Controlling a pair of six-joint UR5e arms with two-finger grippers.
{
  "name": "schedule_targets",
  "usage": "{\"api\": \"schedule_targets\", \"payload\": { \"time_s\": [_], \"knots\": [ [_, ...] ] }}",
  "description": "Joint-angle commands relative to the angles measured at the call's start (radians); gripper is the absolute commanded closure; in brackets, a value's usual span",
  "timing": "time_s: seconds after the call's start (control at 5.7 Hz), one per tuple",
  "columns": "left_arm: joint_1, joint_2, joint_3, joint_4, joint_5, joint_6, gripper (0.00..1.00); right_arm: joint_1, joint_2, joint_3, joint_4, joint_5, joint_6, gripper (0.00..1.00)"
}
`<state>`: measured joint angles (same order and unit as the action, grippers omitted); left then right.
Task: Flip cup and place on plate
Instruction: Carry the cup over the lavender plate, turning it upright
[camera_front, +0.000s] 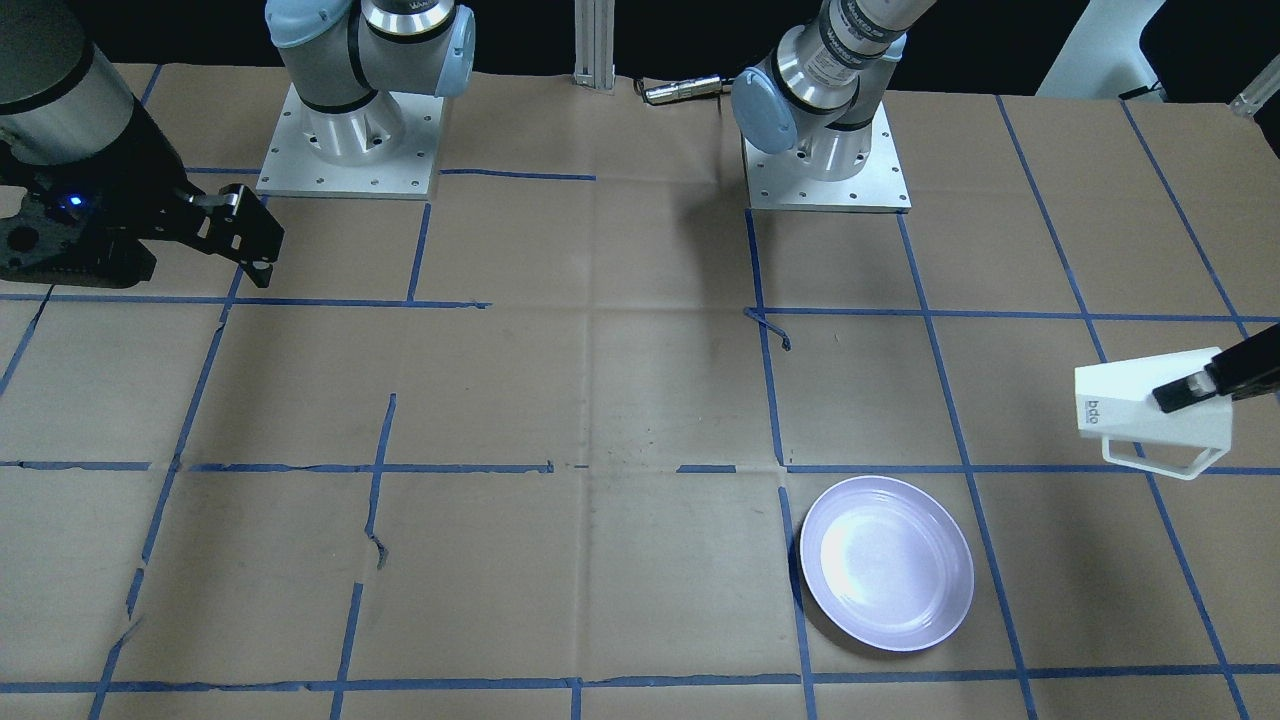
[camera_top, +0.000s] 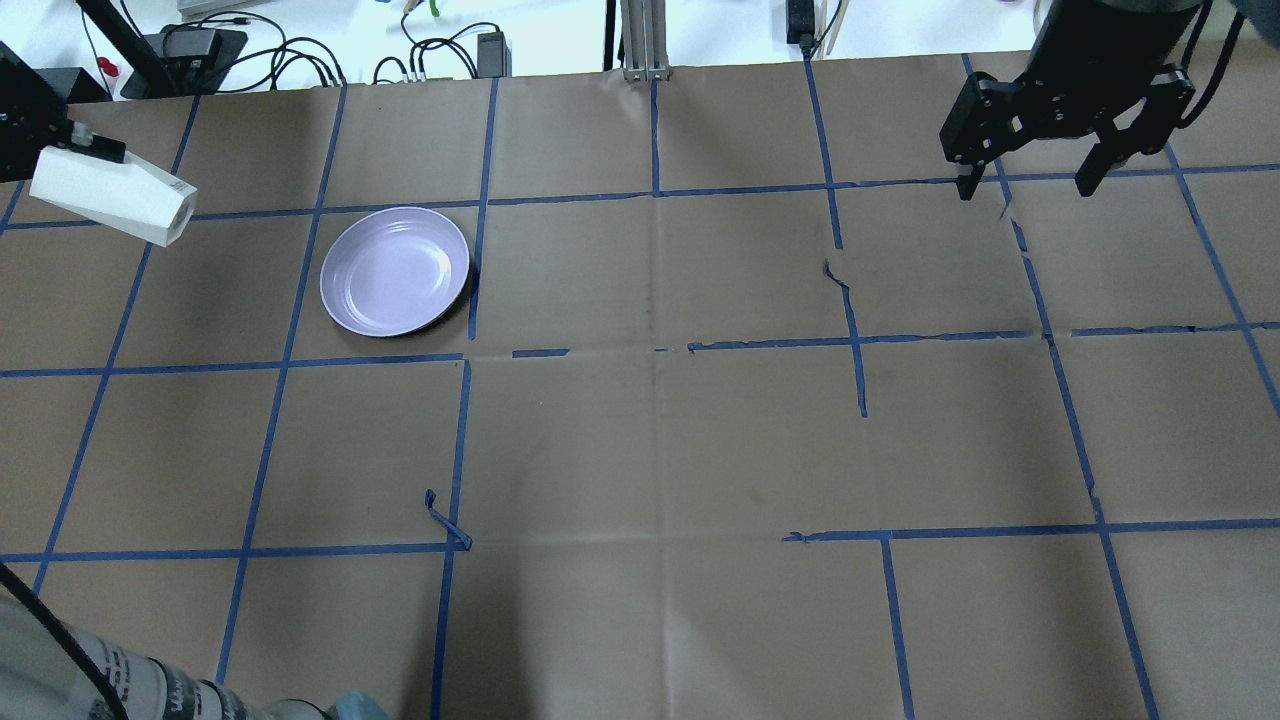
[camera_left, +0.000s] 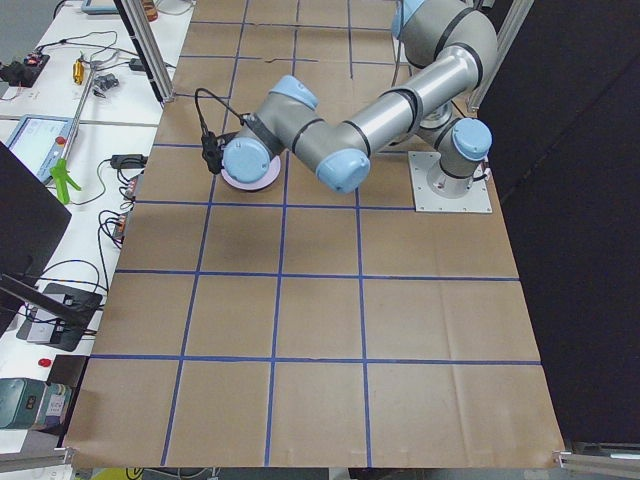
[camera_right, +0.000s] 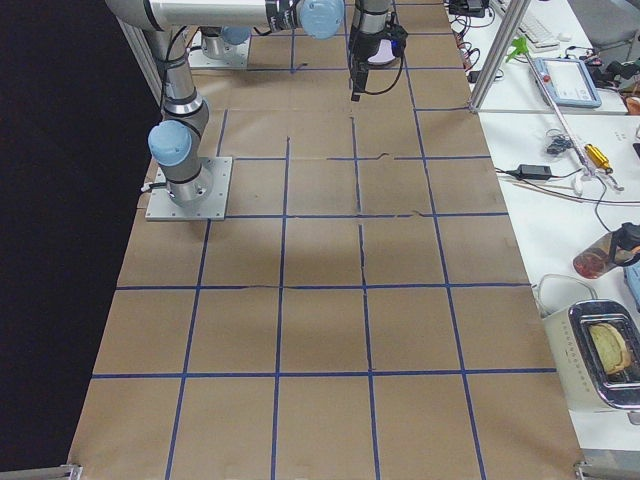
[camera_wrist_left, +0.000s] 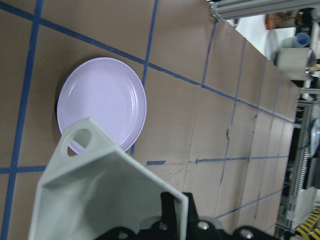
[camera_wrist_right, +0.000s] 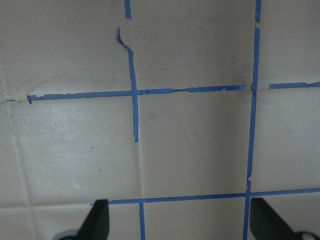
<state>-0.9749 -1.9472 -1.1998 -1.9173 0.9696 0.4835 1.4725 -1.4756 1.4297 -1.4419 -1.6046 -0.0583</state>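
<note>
The white faceted cup (camera_front: 1130, 400) hangs in the air on its side, handle down and narrow base toward the table's middle. My left gripper (camera_front: 1190, 388) is shut on its wide rim. In the overhead view the cup (camera_top: 115, 195) and left gripper (camera_top: 95, 148) are at the far left, apart from the plate. The lavender plate (camera_front: 887, 562) lies empty on the table, also in the overhead view (camera_top: 395, 270) and the left wrist view (camera_wrist_left: 101, 107), where the cup (camera_wrist_left: 100, 190) fills the foreground. My right gripper (camera_front: 250, 235) is open and empty above the table's far right (camera_top: 1030, 185).
The table is covered in brown cardboard with blue tape lines (camera_top: 655, 350). The two arm bases (camera_front: 350, 140) (camera_front: 825, 160) stand at the robot's edge. An aluminium post (camera_top: 645, 40) stands at the far edge. Benches with cables and devices (camera_right: 570, 100) lie beyond the table.
</note>
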Motion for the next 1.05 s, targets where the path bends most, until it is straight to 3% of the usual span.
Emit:
{"api": "schedule_targets", "payload": {
  "time_s": [0.0, 0.35, 0.88],
  "knots": [
    [-0.274, 0.043, -0.07, 0.377, 0.343, -0.403, 1.0, 0.0, 0.0, 0.0, 0.0, 0.0, 0.0, 0.0],
    [-0.523, 0.042, -0.171, 0.632, 0.673, -0.525, 1.0, 0.0, 0.0, 0.0, 0.0, 0.0, 0.0, 0.0],
    [-0.551, -0.011, -0.468, 1.065, 0.762, -0.519, 1.0, 0.0, 0.0, 0.0, 0.0, 0.0, 0.0, 0.0]
  ]
}}
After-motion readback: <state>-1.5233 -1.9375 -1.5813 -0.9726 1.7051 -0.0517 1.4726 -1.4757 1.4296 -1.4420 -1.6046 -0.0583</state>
